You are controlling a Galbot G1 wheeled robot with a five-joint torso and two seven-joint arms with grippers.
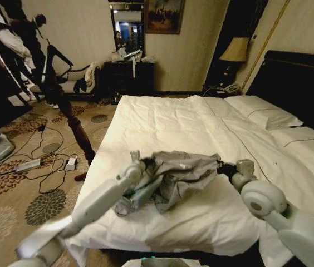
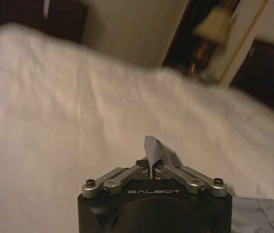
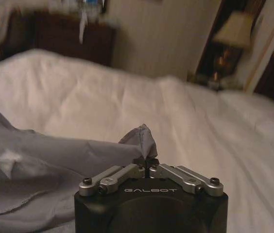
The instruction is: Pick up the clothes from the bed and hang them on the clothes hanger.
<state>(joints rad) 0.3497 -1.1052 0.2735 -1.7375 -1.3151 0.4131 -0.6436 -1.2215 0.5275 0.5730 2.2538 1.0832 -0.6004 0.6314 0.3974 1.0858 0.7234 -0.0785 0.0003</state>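
Observation:
The light grey, wrinkled clothes [image 1: 182, 172] hang bunched just above the near part of the bed [image 1: 162, 119], stretched between my two grippers. My left gripper [image 1: 144, 164] is shut on the left end, and a pinched tuft of clothes [image 2: 152, 147] sticks up between its fingers [image 2: 149, 167]. On the right end my right gripper [image 1: 225, 167] is shut too, with a fold of clothes [image 3: 139, 138] in its grip [image 3: 148, 164] and the rest trailing away over the duvet. A black triangular clothes hanger [image 1: 62, 58] hangs on the slanted brown pole stand [image 1: 70, 125] off the bed's left side.
Cables and a power strip [image 1: 29, 164] lie on the patterned carpet left of the bed. A bench with garments [image 1: 84, 78] and a dark dresser [image 1: 129, 75] stand at the far wall. The dark headboard [image 1: 296, 83], pillows and a lamp [image 1: 236, 51] are to the right.

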